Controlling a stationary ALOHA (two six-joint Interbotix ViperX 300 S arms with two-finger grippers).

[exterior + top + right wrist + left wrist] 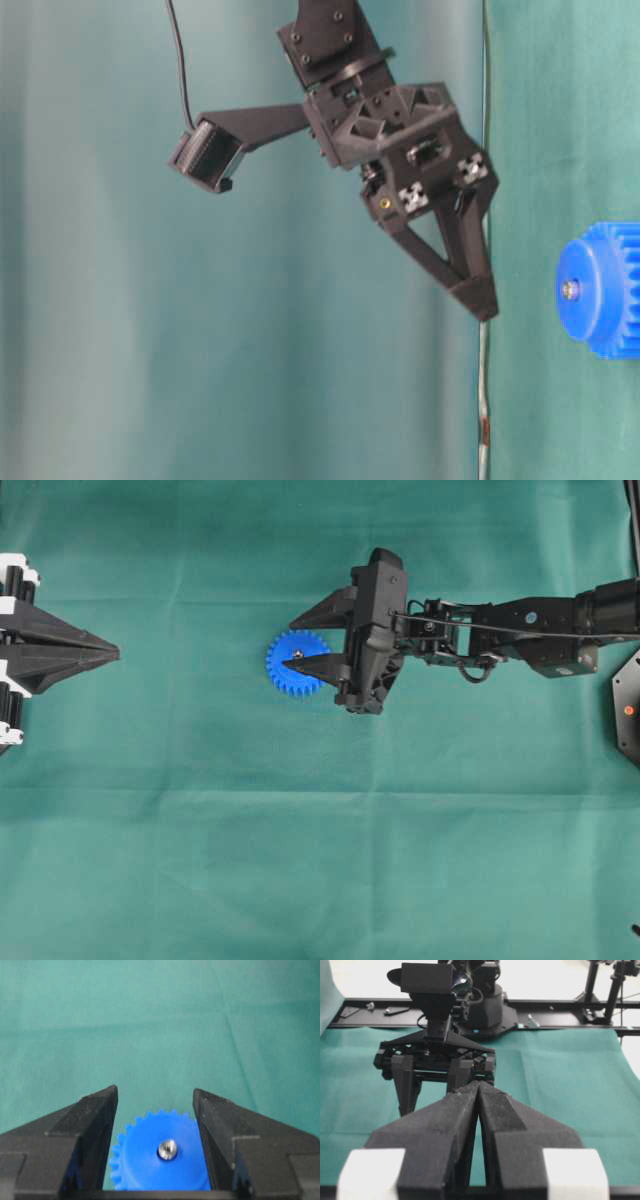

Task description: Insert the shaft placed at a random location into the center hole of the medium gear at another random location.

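Pin seated in the gear

I see the pin [167, 1149] standing in the blue gear [150, 1160]; my right gripper [155, 1100] is released above it, left gripper [112, 654] clenched empty, far left.

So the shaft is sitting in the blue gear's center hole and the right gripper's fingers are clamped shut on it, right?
Not quite. The shaft does sit in the center hole of the blue gear, but the right gripper has its fingers spread open on either side, touching nothing. The right wrist view shows it.

Green cloth [300, 860] covers the whole table
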